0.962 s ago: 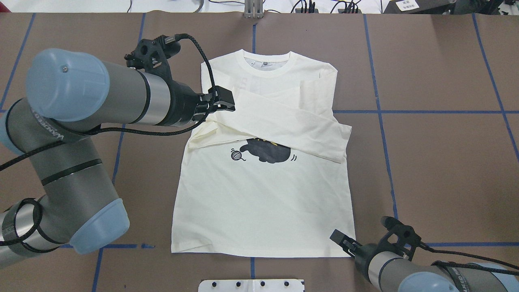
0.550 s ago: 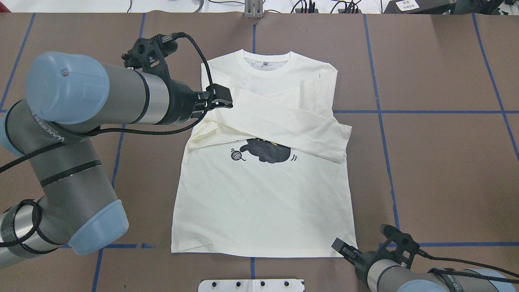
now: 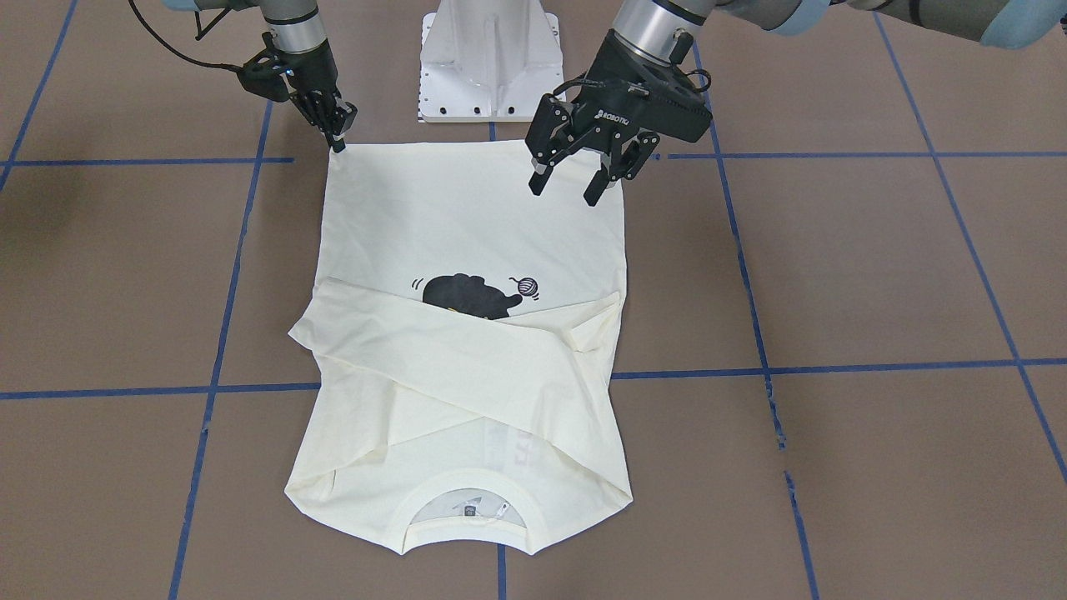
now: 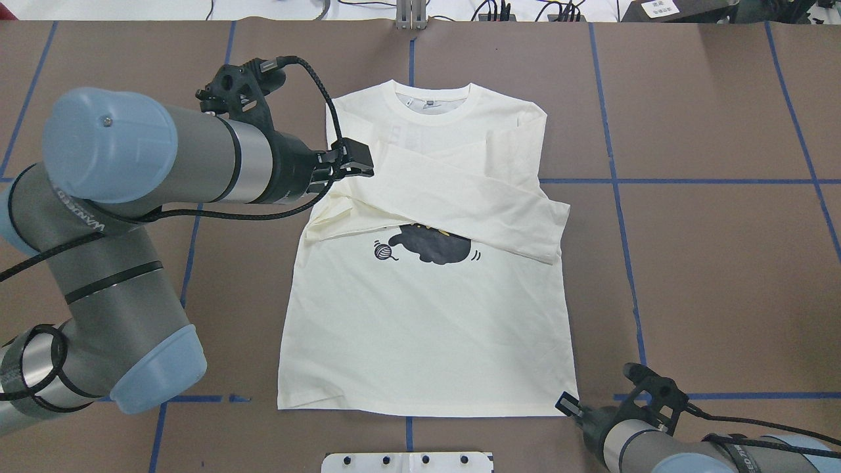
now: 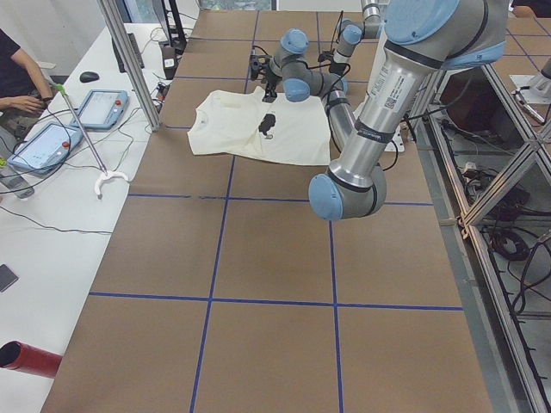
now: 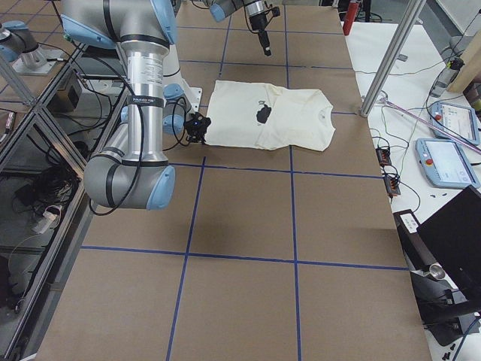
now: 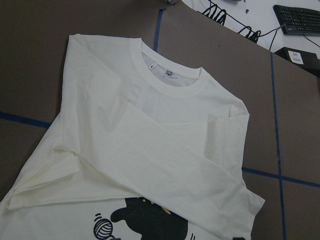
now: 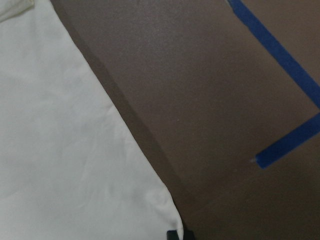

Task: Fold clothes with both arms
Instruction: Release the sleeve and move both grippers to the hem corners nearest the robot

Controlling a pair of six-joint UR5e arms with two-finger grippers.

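Note:
The cream long-sleeved T-shirt (image 4: 427, 328) lies flat, print side up, neckline at the far side, both sleeves folded across the chest above the black cat print (image 4: 433, 244). My left gripper (image 4: 358, 159) is open and empty, held above the shirt's left shoulder; in the front view (image 3: 564, 193) its jaws stand wide apart. My right gripper (image 4: 564, 402) is low at the near right hem corner with fingers together; the front view (image 3: 338, 143) shows its tip at that corner. The right wrist view shows the hem corner (image 8: 167, 215) just above a dark fingertip.
The white pedestal base (image 3: 490, 58) stands just behind the shirt's hem. Blue tape lines (image 4: 690, 180) cross the brown table. In the left side view a metal post (image 5: 129, 60), tablets (image 5: 99, 107) and an operator are beyond the far table edge.
My right gripper has lowered and nearly closed at the hem's right corner. My left gripper has barely moved. The shirt has not moved.

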